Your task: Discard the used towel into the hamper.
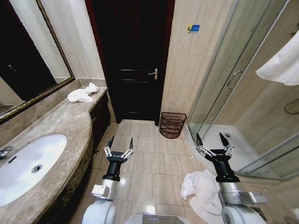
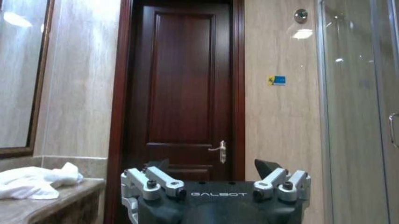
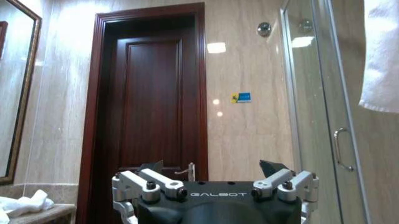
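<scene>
White crumpled towel (image 1: 81, 95) lies far ahead of wide-spread left gripper (image 1: 119, 144); right gripper (image 1: 212, 139) wide, empty. Wicker hamper (image 1: 172, 124) beyond: risk overreach.

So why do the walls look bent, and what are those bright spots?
Head view: a wide lens bows the door and shower glass outward. Right wrist view: lamp glare spots on the glossy wall tiles. Left wrist view: similar glare on the shower glass.

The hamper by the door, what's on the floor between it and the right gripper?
Bare beige floor tiles in the head view. The hamper stands at the wall beside the door; the right gripper hangs open, nearer the robot, with the shower enclosure's curved base behind it.
</scene>
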### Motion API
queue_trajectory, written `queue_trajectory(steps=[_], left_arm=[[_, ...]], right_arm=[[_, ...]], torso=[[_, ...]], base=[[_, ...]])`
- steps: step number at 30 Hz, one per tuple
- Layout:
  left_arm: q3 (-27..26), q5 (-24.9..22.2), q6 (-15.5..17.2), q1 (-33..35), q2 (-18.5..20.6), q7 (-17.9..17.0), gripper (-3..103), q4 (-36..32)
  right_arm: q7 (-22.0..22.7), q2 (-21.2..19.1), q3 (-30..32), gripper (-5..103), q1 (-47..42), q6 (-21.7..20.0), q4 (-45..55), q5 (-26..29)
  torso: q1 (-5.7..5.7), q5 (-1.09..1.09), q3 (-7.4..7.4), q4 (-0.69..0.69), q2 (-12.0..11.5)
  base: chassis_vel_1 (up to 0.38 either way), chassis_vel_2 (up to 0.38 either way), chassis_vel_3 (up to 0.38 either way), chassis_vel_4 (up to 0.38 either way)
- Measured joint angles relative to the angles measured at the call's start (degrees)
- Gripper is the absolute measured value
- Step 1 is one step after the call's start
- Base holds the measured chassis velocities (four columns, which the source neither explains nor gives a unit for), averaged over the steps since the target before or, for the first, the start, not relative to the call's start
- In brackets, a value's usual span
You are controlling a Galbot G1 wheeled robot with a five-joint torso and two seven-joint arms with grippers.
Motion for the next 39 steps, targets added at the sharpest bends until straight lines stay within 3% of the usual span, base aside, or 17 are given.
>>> queue_trajectory(steps=[19, 39], left_arm=[[-0.59, -0.61, 0.03, -0.04, 0.0, -0.44, 94, -0.32], [-2.36, -1.5, 4.06, -1.01, 0.0, -0.34, 99, 0.03]], right_arm=[[0.68, 0.5, 0.03, 100, -0.13, 0.11, -0.2, 0.35], [0.38, -1.09, -0.07, 100, 0.61, 0.42, -1.78, 0.35]], torso=[[0.0, -0.01, 0.0, 0.0, 0.0], [-0.02, -0.02, -0.01, -0.02, 0.01]], base=[[-0.121, 0.119, 0.121, -0.123], [-0.156, 0.146, 0.161, -0.16]])
